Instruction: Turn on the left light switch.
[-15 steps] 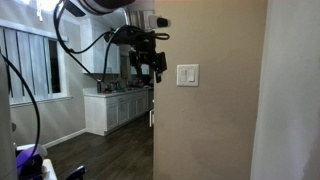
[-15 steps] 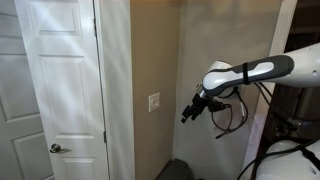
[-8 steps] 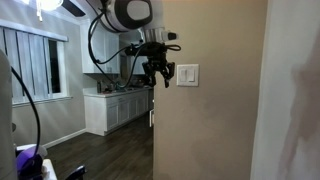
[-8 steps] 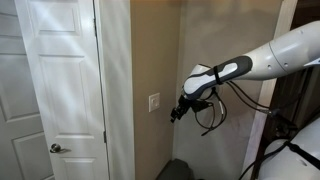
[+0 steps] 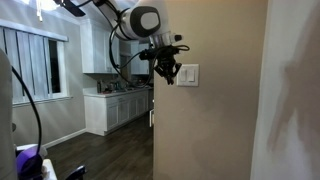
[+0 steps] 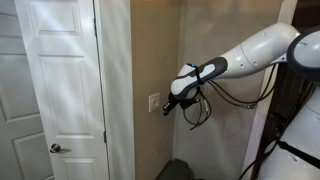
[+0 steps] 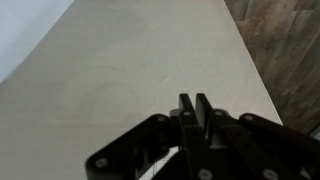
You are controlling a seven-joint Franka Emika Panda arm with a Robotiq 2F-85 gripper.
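The white wall plate (image 5: pixel 188 75) sits on the beige wall; its left half is the left light switch (image 5: pixel 183 75). In both exterior views my gripper (image 5: pixel 170 78) hangs just in front of the plate's left edge, fingertips pointing at the wall. From the side, the gripper (image 6: pixel 167 109) is a short gap away from the plate (image 6: pixel 154 102). In the wrist view the two black fingers (image 7: pixel 186 103) stand pressed almost together with nothing between them, aimed at bare beige wall. The switch itself does not show clearly in the wrist view.
The wall ends in a corner (image 5: pixel 153 110) just left of the plate, with kitchen cabinets (image 5: pixel 115 105) and a window (image 5: pixel 30 65) beyond. A white panelled door (image 6: pixel 50 90) stands beside the wall. Cables hang under the arm (image 6: pixel 205 105).
The arm has reached in towards the wall plate, from well off it to right in front of its left edge. The fingers have come together from wide open.
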